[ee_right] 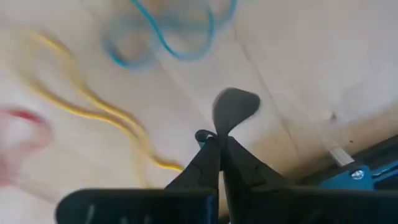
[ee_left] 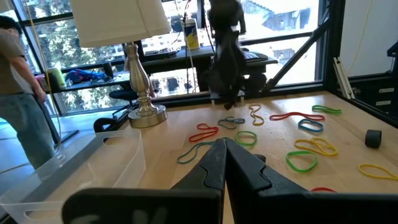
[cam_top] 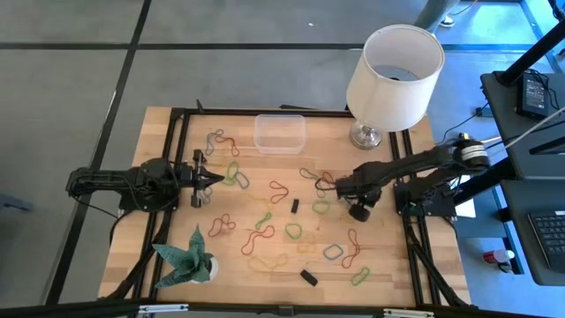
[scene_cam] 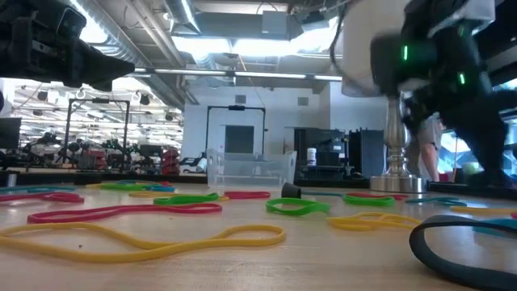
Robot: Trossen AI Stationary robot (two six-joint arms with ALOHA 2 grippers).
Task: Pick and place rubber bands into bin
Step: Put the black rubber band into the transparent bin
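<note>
Many coloured rubber bands (cam_top: 265, 234) lie flat and scattered over the wooden table, also in the low view (scene_cam: 121, 212) and the left wrist view (ee_left: 301, 160). The clear bin (cam_top: 280, 132) stands by the far edge, with nothing visible in it. My right gripper (cam_top: 369, 200) is shut right of the table's middle, low over a blue-grey band (cam_top: 309, 174). My left gripper (cam_top: 214, 179) waits shut left of centre, pointing right, and holds nothing (ee_left: 224, 144). My right gripper (ee_right: 216, 140) points down at the table from above. A wide black rubber band (ee_right: 203, 135) shows pinched at the very tips of its two fingers. Part of that band sticks out beyond the fingertips.
A white lampshade (cam_top: 395, 75) on a metal base (cam_top: 365, 135) stands at the far right corner, close to the right arm. Two small black blocks (cam_top: 295, 206) (cam_top: 308, 277) lie among the bands. A green paper plant (cam_top: 185, 256) sits at the near left.
</note>
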